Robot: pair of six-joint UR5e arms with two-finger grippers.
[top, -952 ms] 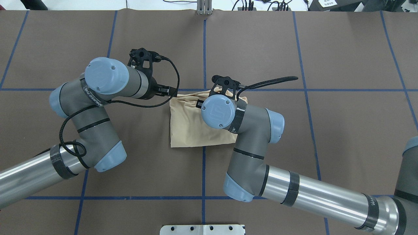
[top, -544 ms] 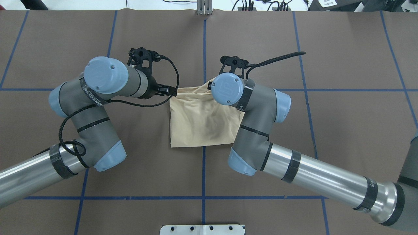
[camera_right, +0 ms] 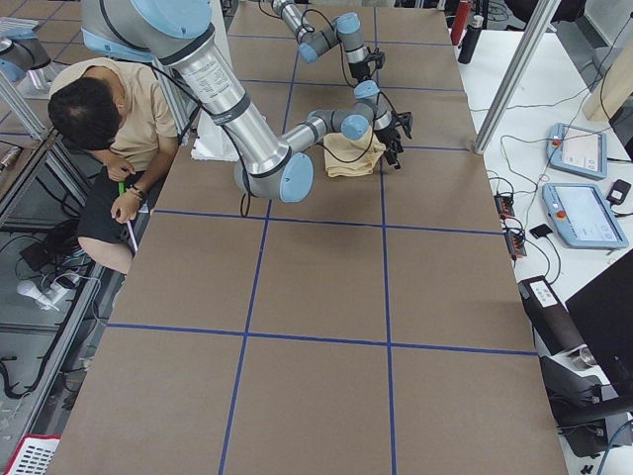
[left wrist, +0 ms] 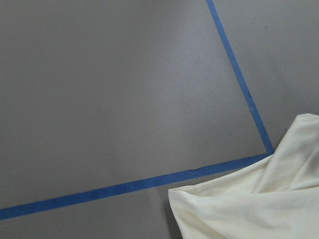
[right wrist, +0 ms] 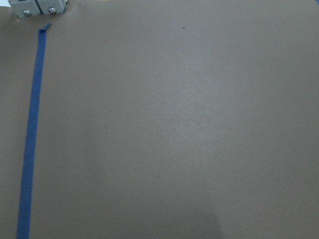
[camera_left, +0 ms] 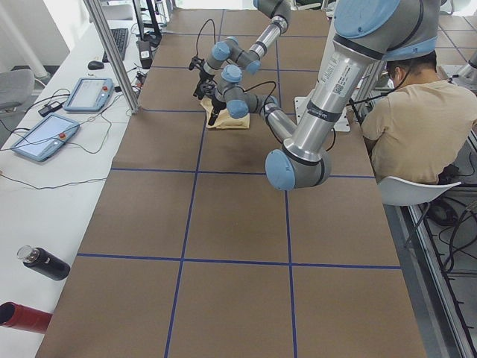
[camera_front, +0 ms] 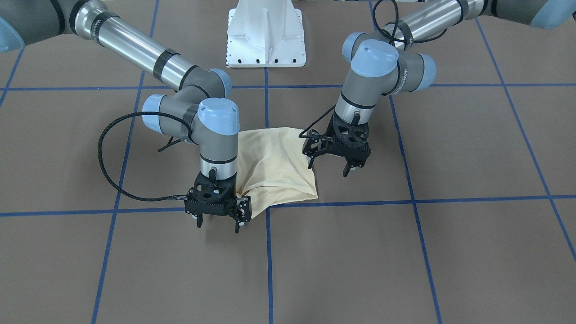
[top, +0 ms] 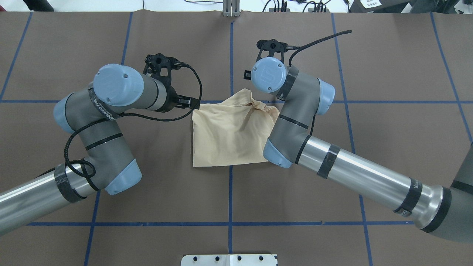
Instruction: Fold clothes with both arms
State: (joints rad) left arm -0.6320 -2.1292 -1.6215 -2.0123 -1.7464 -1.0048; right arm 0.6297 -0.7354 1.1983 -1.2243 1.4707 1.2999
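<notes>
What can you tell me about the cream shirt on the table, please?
The shirt is pale cream-yellow, soft-looking cloth, folded into a rough rectangle on the brown table, across a blue tape line. No print or tag shows. Its far corner on the robot's right is bunched and drawn toward the right gripper, creases fanning from there; whether it is pinched is unclear. The open left gripper hangs by the other far corner.
</notes>
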